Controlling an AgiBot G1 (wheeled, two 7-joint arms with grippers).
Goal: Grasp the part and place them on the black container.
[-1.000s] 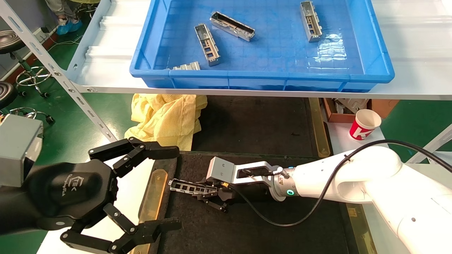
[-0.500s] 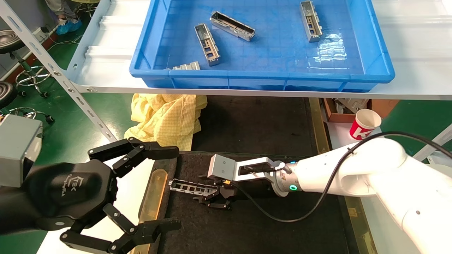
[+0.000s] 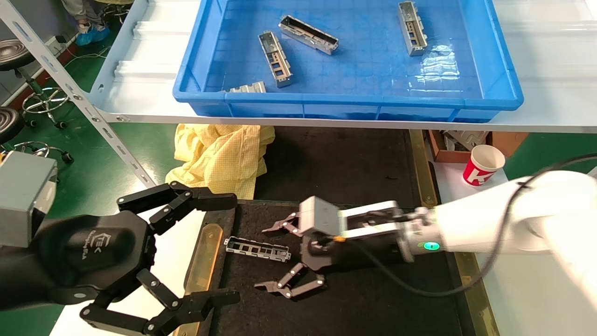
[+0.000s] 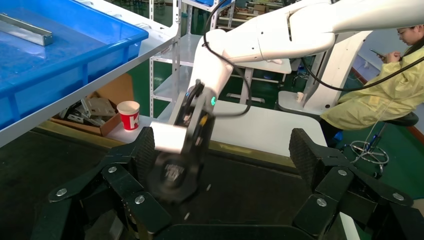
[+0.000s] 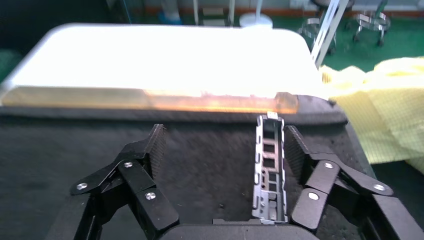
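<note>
One part (image 3: 257, 248), a slim silver channel with rectangular cutouts, lies flat on the black container (image 3: 354, 303) near its left brass strip (image 3: 203, 261). My right gripper (image 3: 265, 257) is open over the container. Its fingers stand apart on either side of the part's right end and do not grip it. In the right wrist view the part (image 5: 270, 170) lies beside one finger (image 5: 296, 150) of the open right gripper (image 5: 224, 150). My left gripper (image 3: 229, 248) is open and empty, parked at the container's left edge; the left wrist view shows it (image 4: 224, 150) facing the right gripper.
A blue bin (image 3: 354, 100) on the shelf above holds several more parts (image 3: 275, 59). A yellow cloth (image 3: 224, 154) lies behind the container at the left. A red-and-white paper cup (image 3: 482, 164) and a cardboard box (image 3: 443, 144) stand at the right.
My right gripper has opened, let go of the part, and drawn back to the right. The part stays flat on the black container. The left arm has not moved.
</note>
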